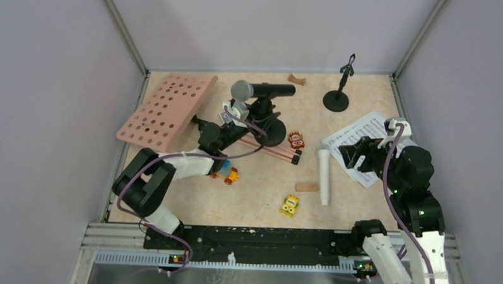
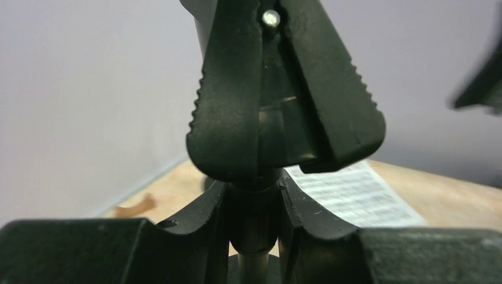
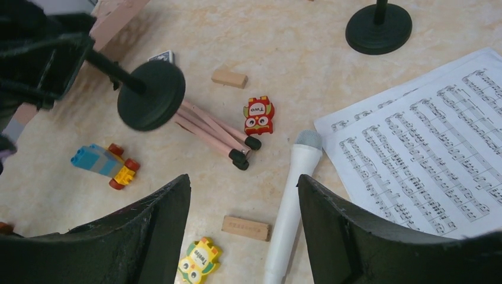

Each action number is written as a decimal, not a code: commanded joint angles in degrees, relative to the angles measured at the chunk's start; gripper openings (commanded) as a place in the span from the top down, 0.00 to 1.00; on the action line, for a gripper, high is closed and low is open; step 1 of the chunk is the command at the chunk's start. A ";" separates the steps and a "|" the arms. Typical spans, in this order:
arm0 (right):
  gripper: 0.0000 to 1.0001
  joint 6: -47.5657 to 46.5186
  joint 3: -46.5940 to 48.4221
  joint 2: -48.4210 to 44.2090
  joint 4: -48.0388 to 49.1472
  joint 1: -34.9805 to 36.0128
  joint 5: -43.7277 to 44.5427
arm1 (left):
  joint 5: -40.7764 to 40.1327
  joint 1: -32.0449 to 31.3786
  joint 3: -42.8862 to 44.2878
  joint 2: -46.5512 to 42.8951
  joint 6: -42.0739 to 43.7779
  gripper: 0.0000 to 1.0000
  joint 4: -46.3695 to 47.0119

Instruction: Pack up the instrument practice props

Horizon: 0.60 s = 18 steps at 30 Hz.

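Left tool (image 2: 252, 234) grips mic holder (image 3: 151, 94) stem, tilted slightly, base pointing down; right tool (image 3: 243, 184) wide, empty

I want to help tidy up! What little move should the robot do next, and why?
Probably lower the open right gripper onto the white microphone: it lies free below its fingers, while the left gripper is busy clamping the tilted mic holder.

Left tool (image 1: 246, 126) is clamped on the stem of the tilted mic holder (image 1: 273, 131), dark mic (image 1: 266, 90) in its clip. Pink desk (image 1: 168, 107) far left on the worktop (image 1: 260, 193), pink legs (image 1: 279, 152) flat beside the holder's base. Right tool (image 1: 354, 157) hangs over the sheet music (image 1: 369, 130), jaws apart. White mic (image 1: 323, 176) lies just left of the pages. Second holder (image 1: 336, 97) upright, far right.
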 commanded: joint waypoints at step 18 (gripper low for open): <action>0.34 2.86 -1.02 -1.36 0.25 0.36 -4.40 | -3.71 -15.21 -33.52 -16.34 2.74 1.00 12.40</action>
